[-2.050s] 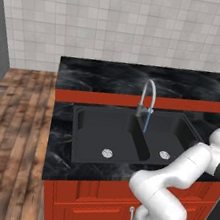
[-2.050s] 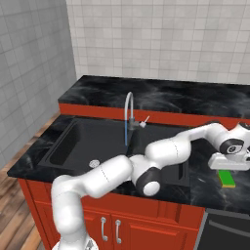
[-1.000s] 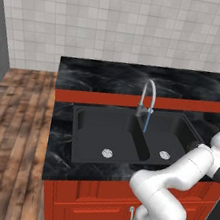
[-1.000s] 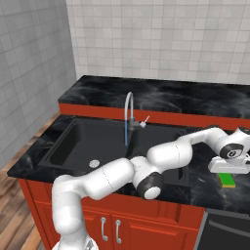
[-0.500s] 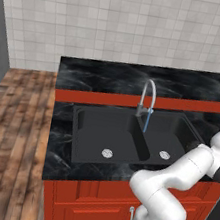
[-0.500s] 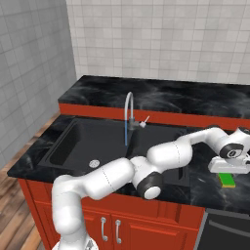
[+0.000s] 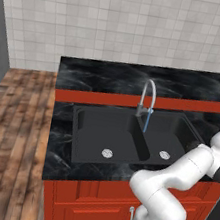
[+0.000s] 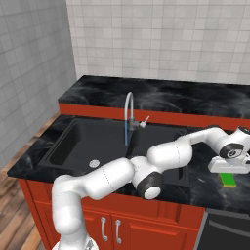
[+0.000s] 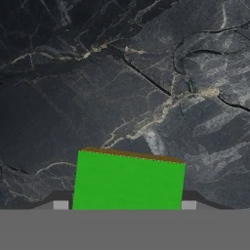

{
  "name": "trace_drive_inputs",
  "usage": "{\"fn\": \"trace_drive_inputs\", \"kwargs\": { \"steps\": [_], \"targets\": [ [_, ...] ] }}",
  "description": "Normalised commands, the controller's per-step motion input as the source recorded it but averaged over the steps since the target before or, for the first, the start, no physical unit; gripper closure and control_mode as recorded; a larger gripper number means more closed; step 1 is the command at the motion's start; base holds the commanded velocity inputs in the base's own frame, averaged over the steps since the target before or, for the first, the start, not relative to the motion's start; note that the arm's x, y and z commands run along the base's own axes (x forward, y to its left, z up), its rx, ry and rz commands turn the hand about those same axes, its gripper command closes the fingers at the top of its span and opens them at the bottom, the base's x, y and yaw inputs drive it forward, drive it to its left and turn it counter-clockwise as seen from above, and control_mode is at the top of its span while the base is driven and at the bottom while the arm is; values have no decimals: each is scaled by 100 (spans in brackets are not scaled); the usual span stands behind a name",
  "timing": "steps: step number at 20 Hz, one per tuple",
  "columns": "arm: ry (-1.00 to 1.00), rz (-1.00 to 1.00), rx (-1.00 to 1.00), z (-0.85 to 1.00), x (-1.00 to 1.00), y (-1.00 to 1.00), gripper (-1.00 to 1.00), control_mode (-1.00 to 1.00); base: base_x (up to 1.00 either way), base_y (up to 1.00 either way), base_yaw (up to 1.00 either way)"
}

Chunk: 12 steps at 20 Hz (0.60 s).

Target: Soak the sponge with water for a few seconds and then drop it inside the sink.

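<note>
Marbled countertop [image 9: 146, 73] bears sponge [image 9: 128, 180] between fingers [image 9: 61, 205].

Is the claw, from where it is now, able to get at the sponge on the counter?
Probably yes. The claw is directly over the sponge on the black countertop right of the sink. In the hand view the sponge sits between the fingertips, and nothing blocks it.

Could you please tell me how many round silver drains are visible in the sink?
2: one drain sits in the wide basin of the sink, the other drain in the narrower basin beside it, near the water.
</note>
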Motion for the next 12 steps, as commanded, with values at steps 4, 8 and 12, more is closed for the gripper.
{"fn": "trace_drive_inputs", "kwargs": {
  "steps": [4,8,12],
  "targets": [
    [0,0,0,0,0,0,100,-100,0,0,0],
    [0,0,0,0,0,2,100,-100,0,0,0],
    [0,0,0,35,0,27,100,-100,0,0,0]
  ]
}}
